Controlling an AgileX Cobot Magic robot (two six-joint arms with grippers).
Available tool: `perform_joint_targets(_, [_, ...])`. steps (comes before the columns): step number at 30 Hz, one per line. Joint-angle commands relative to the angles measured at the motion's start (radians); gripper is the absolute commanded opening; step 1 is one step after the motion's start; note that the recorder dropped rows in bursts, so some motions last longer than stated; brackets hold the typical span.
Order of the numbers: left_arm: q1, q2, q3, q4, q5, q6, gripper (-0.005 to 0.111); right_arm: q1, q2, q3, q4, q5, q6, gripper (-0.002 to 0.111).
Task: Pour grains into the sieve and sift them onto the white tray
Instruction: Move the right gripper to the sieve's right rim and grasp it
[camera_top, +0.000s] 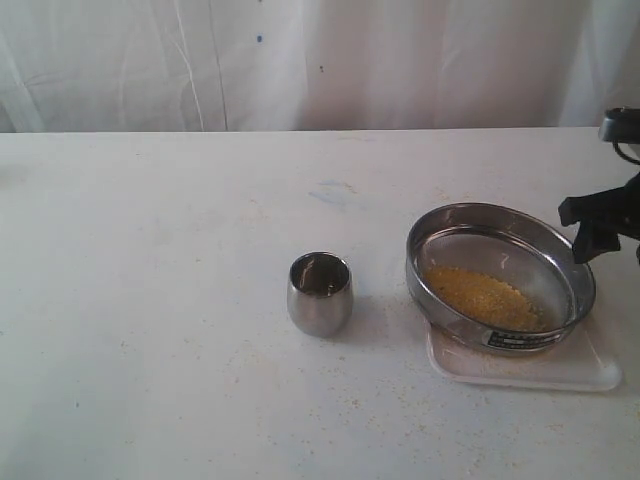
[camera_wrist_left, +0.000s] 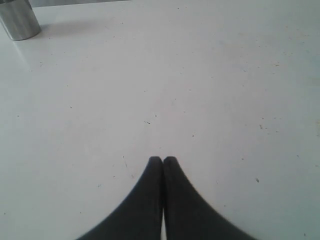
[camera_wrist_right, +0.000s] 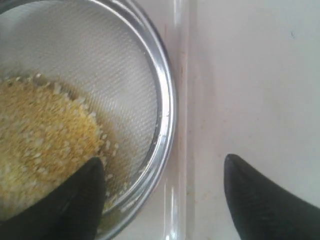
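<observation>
Right gripper (camera_wrist_right: 162, 160) fingers wide astride the right rim of the sieve (camera_top: 505, 245), grains (camera_top: 485, 295) inside, on white tray (camera_top: 520, 372) at right: grip rim squarely, shake level; left gripper (camera_wrist_left: 163, 160) pinched closed, empty.

Sieve (camera_top: 432, 288) of grains (camera_top: 483, 295) on a white tray (camera_top: 520, 373)
The sieve sat on the tray at the right of the table (camera_top: 150, 320), with yellow grains heaped in its near half. A steel cup (camera_top: 320, 296) stood upright, apart to its left. The right gripper (camera_top: 592, 228) hung just beside the sieve's right rim.
</observation>
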Motion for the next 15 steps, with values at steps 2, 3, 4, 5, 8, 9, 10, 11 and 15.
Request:
perform_joint_targets(2, [-0.006,-0.006,0.004,0.005,0.002,-0.004,0.000,-0.013,0.154,-0.070,-0.024,-0.058,0.018,0.063])
perform_joint_targets(3, [-0.006,-0.006,0.004,0.005,0.002,-0.004,0.000,-0.013,0.180,-0.090,-0.024,-0.055,0.018,0.062])
perform_joint_targets(4, [-0.006,-0.006,0.004,0.005,0.002,-0.004,0.000,-0.013,0.198,-0.107,-0.019,-0.051,0.018,0.062])
perform_joint_targets(5, [-0.006,-0.006,0.004,0.005,0.002,-0.004,0.000,-0.013,0.218,-0.120,-0.008,-0.051,0.018,0.062])
perform_joint_targets(8, [-0.006,-0.006,0.004,0.005,0.002,-0.004,0.000,-0.013,0.260,-0.139,-0.003,-0.051,0.015,0.062])
perform_joint_targets(9, [-0.006,-0.006,0.004,0.005,0.002,-0.004,0.000,-0.013,0.269,-0.141,-0.001,-0.056,0.014,0.061])
perform_joint_targets(10, [-0.006,-0.006,0.004,0.005,0.002,-0.004,0.000,-0.013,0.274,-0.141,-0.001,-0.064,0.014,0.059])
perform_joint_targets(11, [-0.006,-0.006,0.004,0.005,0.002,-0.004,0.000,-0.013,0.277,-0.141,-0.001,-0.070,0.014,0.057])
perform_joint_targets(15, [-0.006,-0.006,0.004,0.005,0.002,-0.004,0.000,-0.013,0.277,-0.141,-0.001,-0.077,0.014,0.041])
